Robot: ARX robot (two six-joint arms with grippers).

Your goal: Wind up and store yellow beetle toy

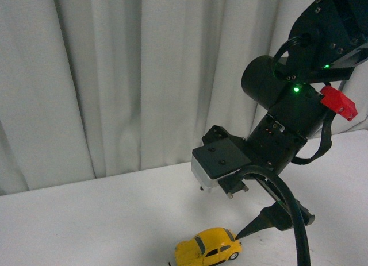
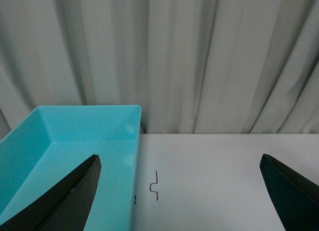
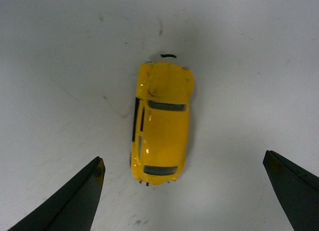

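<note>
On the white tabletop [image 1: 86, 220] a turquoise bin [image 2: 75, 136] is seen past the left hand [image 2: 179, 158] — spread wide, empty. The right hand [image 3: 183, 158], equally wide and empty, is poised over the yellow beetle toy [image 3: 162, 123] on the tabletop; it should be lowered centred, gripping the flanks squarely.

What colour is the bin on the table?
The open plastic bin is turquoise; left wrist view shows it best.

Yellow beetle toy [image 3: 160, 128], seemingly dark windows [image 3: 167, 106]
</note>
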